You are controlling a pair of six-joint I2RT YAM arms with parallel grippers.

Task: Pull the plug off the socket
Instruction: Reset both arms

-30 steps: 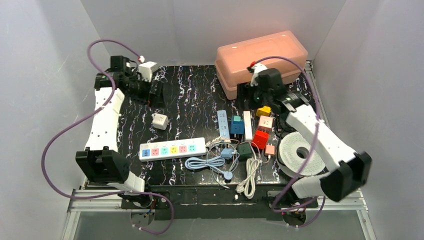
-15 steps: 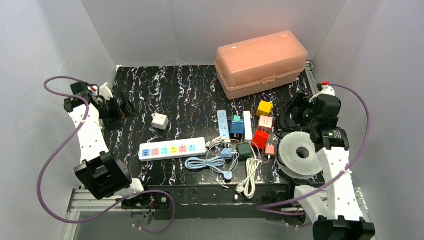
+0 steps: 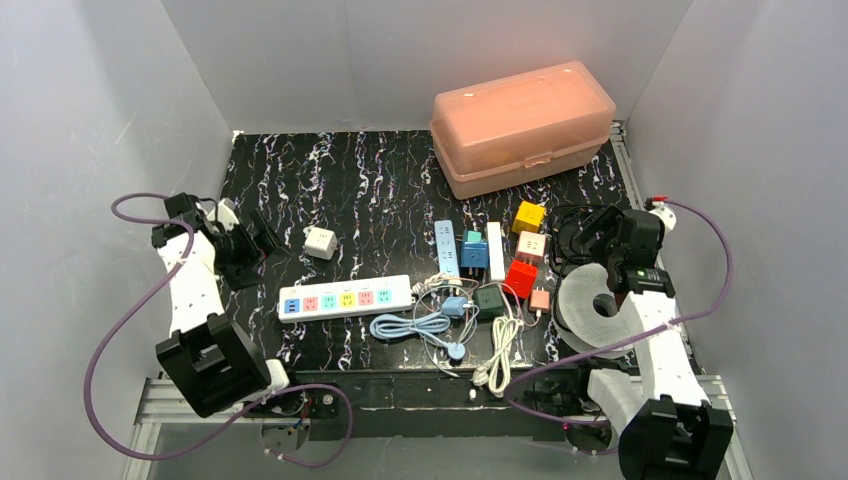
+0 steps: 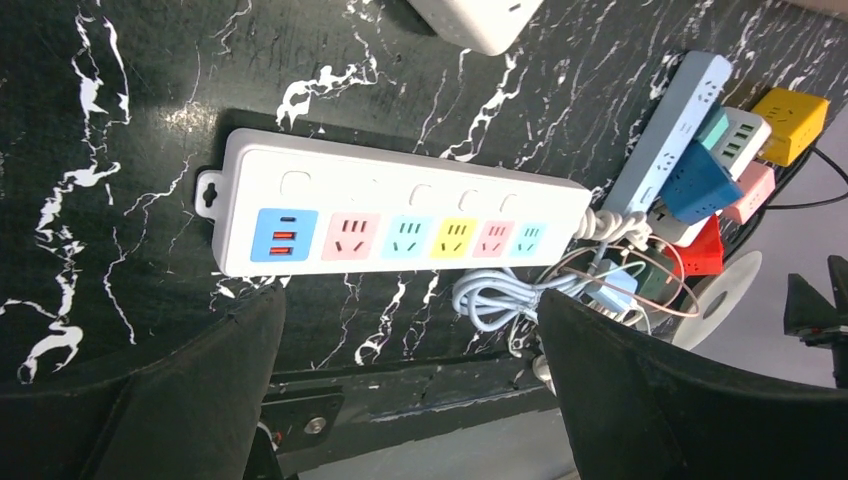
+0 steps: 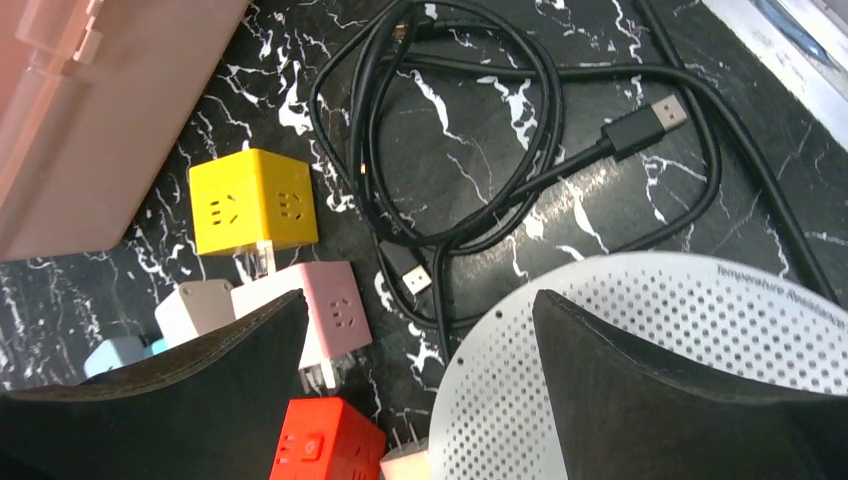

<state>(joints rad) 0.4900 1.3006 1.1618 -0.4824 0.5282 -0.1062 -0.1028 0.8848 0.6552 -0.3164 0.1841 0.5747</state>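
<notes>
A light blue socket strip [image 3: 446, 247] lies mid-table with a blue cube plug [image 3: 474, 253] and a teal one lying beside it. Both also show in the left wrist view, the strip [image 4: 672, 125] and the blue plug [image 4: 697, 180]. My left gripper [image 3: 262, 235] hovers at the left side, open and empty, well left of the strip; its wrist view [image 4: 410, 400] looks over the white power strip [image 4: 400, 215]. My right gripper [image 3: 575, 235] is open and empty at the right, over the black cable behind the white perforated disc [image 5: 640, 350].
A pink lidded box [image 3: 522, 125] stands at the back. A white cube [image 3: 319, 242], yellow cube [image 5: 252, 203], pink cube [image 5: 325, 305], red cube [image 5: 325, 440], dark green adapter [image 3: 489, 300], coiled light blue cable [image 3: 415, 325] and black USB cable [image 5: 480, 150] crowd the table.
Both arms have drawn back from the far side. The left gripper moved nearer along the left edge; the right gripper left the pink box and moved right, over the black cable.
</notes>
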